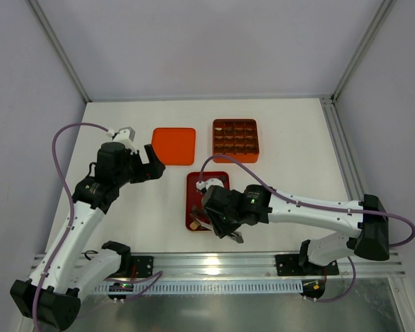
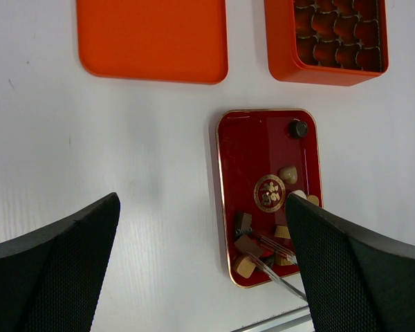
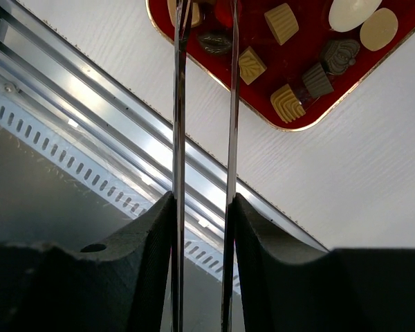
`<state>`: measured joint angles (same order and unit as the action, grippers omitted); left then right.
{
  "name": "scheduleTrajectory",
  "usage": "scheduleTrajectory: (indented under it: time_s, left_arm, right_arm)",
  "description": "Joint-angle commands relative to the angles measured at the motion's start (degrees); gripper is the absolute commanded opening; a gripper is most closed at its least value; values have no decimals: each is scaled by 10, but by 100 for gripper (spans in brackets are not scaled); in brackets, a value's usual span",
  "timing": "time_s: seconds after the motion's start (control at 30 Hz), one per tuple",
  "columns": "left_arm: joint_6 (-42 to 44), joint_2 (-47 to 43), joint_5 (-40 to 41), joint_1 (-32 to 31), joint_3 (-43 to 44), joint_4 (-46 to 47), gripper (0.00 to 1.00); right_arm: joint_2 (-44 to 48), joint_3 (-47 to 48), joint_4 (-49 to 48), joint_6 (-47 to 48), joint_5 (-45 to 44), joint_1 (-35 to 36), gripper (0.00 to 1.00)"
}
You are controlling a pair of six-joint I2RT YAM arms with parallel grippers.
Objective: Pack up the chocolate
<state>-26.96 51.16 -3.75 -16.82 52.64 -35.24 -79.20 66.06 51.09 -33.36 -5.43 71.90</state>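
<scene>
Several small chocolates lie on the dark red tray [image 1: 219, 178]: a dark round one [image 2: 298, 128], a tan one [image 2: 288, 173], a brown square [image 2: 247, 244], a tan square [image 3: 251, 65] and a cream oval [image 3: 353, 12]. My right gripper [image 1: 225, 225] [image 3: 203, 200] is shut on metal tweezers [image 3: 178, 104], which reach over the tray's near end [image 2: 283, 252]. A dark oval piece [image 3: 214, 43] lies between the tweezer arms; their tips are out of the right wrist view. My left gripper [image 1: 152, 164] [image 2: 202, 200] is open and empty, above the table left of the tray.
The orange grid box [image 1: 256, 140] stands behind the tray, with brown shapes in its compartments [image 2: 335, 31]. Its flat orange lid [image 1: 173, 145] lies to its left. The aluminium rail [image 3: 124, 131] runs along the table's near edge, just below the tray.
</scene>
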Motion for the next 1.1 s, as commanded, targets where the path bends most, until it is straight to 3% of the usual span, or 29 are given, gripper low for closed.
scheduleTrajectory:
  time_s: [0.0, 1.07]
  left_arm:
    - [0, -2, -6, 1, 3, 4, 100]
    - [0, -4, -7, 1, 3, 4, 100]
  right_arm:
    - [-3, 26, 1, -9, -19, 3, 40]
    - [59, 29, 21, -27, -61, -6, 35]
